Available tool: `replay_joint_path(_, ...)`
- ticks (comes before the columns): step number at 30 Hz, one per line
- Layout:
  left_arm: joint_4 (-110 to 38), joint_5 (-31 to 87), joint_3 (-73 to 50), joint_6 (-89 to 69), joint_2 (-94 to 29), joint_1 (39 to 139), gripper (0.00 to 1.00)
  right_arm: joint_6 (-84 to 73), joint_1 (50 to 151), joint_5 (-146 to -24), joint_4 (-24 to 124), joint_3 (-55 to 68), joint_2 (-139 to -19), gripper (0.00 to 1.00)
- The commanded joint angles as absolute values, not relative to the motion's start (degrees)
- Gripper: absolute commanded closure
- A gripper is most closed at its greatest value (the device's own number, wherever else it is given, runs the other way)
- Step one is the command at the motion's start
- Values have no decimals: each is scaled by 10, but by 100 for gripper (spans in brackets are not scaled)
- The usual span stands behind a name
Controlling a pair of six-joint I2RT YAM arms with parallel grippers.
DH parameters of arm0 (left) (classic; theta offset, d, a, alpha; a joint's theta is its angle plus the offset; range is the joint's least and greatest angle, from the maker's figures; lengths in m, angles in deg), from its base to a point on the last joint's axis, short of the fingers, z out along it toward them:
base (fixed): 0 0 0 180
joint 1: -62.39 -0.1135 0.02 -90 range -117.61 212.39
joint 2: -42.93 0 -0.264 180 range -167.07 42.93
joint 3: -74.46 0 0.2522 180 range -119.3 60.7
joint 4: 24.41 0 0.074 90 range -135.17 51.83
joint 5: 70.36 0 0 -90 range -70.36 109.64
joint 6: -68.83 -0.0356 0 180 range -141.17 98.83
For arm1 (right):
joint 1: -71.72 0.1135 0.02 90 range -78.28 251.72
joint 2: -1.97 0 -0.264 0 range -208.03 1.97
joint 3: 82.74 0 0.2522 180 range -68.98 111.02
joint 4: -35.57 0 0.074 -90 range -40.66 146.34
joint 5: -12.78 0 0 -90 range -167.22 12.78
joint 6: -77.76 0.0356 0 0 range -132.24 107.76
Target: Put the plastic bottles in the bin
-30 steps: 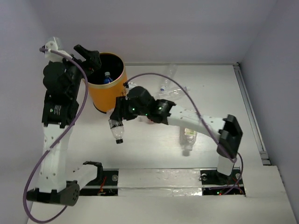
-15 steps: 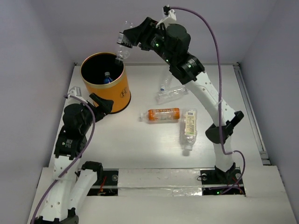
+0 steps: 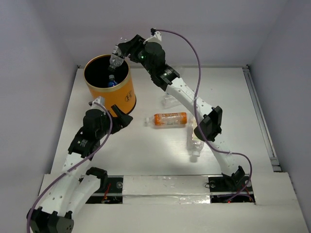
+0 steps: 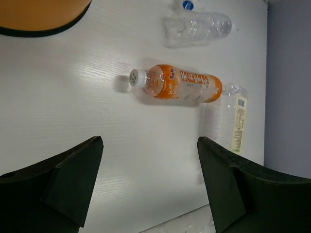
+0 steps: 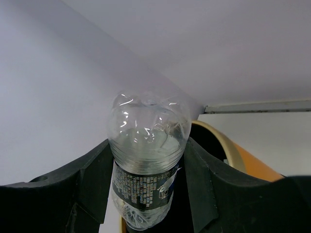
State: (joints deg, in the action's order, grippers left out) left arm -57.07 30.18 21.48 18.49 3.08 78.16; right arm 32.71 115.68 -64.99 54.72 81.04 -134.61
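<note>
The right pincer (image 3: pixel 117 53) is shut on a clear plastic bottle with a black label (image 3: pixel 114 60). In the right wrist view, its two black fingers (image 5: pixel 92 179) press on both sides of the bottle, and the bottle's round bottom end points up. The right arm reaches far across, and the bottle hangs just over the far rim of the big round orange bin with a black inside (image 3: pixel 116 97). A small bottle with a blue label (image 3: pixel 111 80) is already in the bin.

The left pincer (image 3: pixel 116 116) is low, just beside the near side of the bin. It is wide open and has nothing in it - the left wrist view shows bare white tabletop (image 4: pixel 87 97) between its fingers.

Four more bottles lie on their sides on the tabletop. The orange plastic bottle (image 3: pixel 167 119) is in the middle. The bottle with a cream label (image 3: pixel 196 138) is just to its right, partly under the right arm. A clear plastic bottle with no label (image 4: pixel 197 28) and another clear one lie farther back - the arm hides most of both from above.
</note>
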Motion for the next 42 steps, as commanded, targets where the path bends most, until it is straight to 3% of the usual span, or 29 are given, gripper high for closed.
replay_joint_path(1,-530,305,223,179,22,806,24,307,1160,-619,469,829,-1328,49)
replay_joint_path(4,-517,297,222,161,-9,833,23,288,1166,-634,473,813,-1329,28)
replay_joint_path(7,-506,290,213,150,-28,862,23,278,1177,-645,477,803,-1325,16)
replay_joint_path(11,-493,278,213,133,-48,881,22,269,1177,-650,491,797,-1321,9)
replay_joint_path(14,-487,280,215,116,-65,894,22,256,1177,-653,514,787,-1304,10)
replay_joint_path(16,-488,277,201,101,-86,899,22,238,1177,-651,512,742,-1256,18)
replay_joint_path(17,-492,276,192,78,-95,915,22,229,1177,-647,507,719,-1232,42)
replay_joint_path(20,-499,272,150,31,-141,939,22,190,1170,-648,507,584,-1105,92)
replay_joint_path(22,-510,248,111,-43,-179,967,22,171,1165,-647,505,438,-986,98)
replay_joint_path(25,-504,238,66,-97,-223,991,22,193,1141,-645,508,270,-860,97)
replay_joint_path(29,-471,257,26,-176,-282,1006,19,261,1115,-626,570,-27,-672,93)
replay_joint_path(33,-465,281,-26,-224,-368,1023,17,366,1102,-600,651,-200,-479,88)
replay_joint_path(37,-468,283,-106,-244,-474,1037,17,450,1102,-617,689,-313,-336,76)
replay_joint_path(40,-474,287,-159,-257,-533,1050,17,488,1102,-604,743,-349,-265,52)
replay_joint_path(41,-481,288,-172,-261,-545,1056,17,490,1102,-600,768,-351,-254,36)
replay_joint_path(42,-484,288,-185,-271,-559,1063,16,493,1102,-589,783,-351,-244,30)
